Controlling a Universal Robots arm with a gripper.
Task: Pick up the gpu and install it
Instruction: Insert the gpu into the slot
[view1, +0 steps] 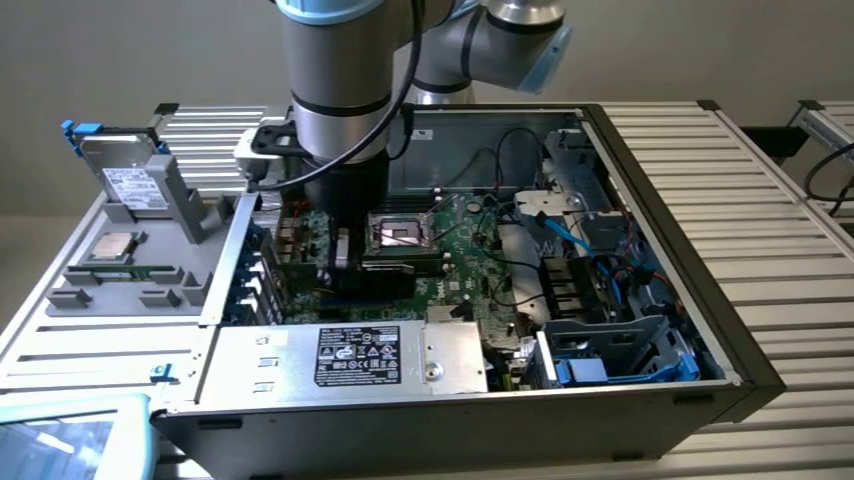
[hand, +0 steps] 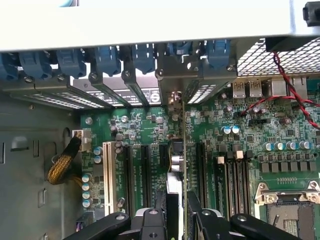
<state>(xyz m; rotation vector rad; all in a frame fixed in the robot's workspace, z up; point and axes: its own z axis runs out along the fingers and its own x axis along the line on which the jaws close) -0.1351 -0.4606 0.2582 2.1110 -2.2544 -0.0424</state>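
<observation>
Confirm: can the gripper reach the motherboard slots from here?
Likely yes. The gripper, holding the gpu edge-on, hangs right over the black slots. Nothing seems to lie between them, and the red-black wires run well off to one side.

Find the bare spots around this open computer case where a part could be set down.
Bare: the slatted table at the exterior view's right of the case, and again in front of the grey holder. Crowded: inside the case, where the hand holds the gpu over the motherboard.
</observation>
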